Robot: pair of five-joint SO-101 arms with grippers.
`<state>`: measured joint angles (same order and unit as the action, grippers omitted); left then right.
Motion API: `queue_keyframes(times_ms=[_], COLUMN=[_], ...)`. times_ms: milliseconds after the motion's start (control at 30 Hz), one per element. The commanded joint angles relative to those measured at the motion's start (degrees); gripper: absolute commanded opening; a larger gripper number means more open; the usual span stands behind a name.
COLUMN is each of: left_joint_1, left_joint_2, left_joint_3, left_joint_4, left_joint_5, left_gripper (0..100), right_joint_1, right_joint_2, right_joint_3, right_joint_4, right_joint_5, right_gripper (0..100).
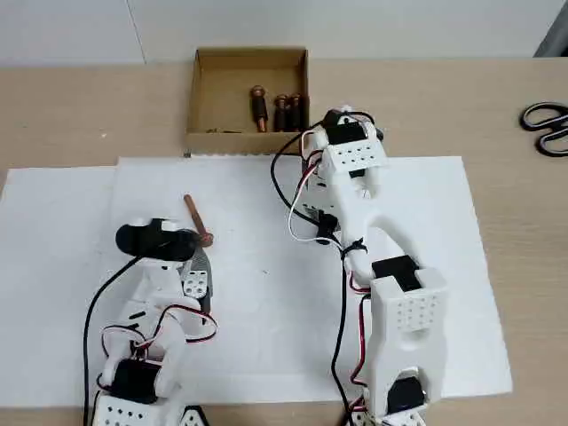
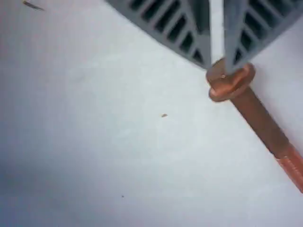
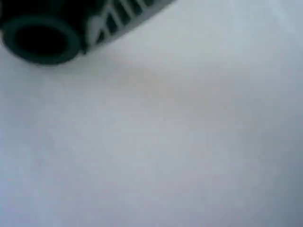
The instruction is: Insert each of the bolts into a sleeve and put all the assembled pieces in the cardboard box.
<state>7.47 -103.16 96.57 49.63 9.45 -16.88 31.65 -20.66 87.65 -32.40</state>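
Shows one copper-coloured bolt (image 1: 196,218) lying flat on the white paper sheet (image 1: 266,337) covering the tabletop (image 1: 71,106), head end toward the left arm (image 1: 151,293). Finds the left gripper (image 2: 221,66) pressed almost together on the rim of that bolt's flanged head, a thin slit between the jaws, the shank running away across the paper. Places the cardboard box (image 1: 217,98) beyond the sheet's far edge, three assembled pieces (image 1: 280,113) lying close together in its right half. Sets the right arm (image 1: 355,160) folded over the sheet just beside the box's near right corner; cannot tell the state of the right gripper (image 3: 118,21). Includes scissors (image 1: 546,129) at the tabletop's right edge.
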Motion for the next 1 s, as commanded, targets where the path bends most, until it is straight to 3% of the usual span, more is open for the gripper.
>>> queue_keyframes(times_ms=[0,533,767,967], left_joint_1=[-0.18,-0.18,-0.18,-0.18], left_joint_2=[-0.53,-0.53,-0.53,-0.53], left_joint_3=[-0.22,-0.22,-0.22,-0.22], left_joint_4=[0.35,0.35,0.35,0.35], left_joint_5=[0.26,0.26,0.26,0.26], left_gripper=[1,1,1,1], right_joint_1=[-0.84,-4.97,-5.23,-5.58], right_joint_2=[-0.4,-0.92,-1.01,-1.1], right_joint_3=[-0.18,-0.26,-0.35,-0.35], right_joint_4=[0.22,8.22,8.31,10.24], right_joint_5=[0.44,2.46,4.13,4.22], right_gripper=[3.2,4.3,25.1,21.6])
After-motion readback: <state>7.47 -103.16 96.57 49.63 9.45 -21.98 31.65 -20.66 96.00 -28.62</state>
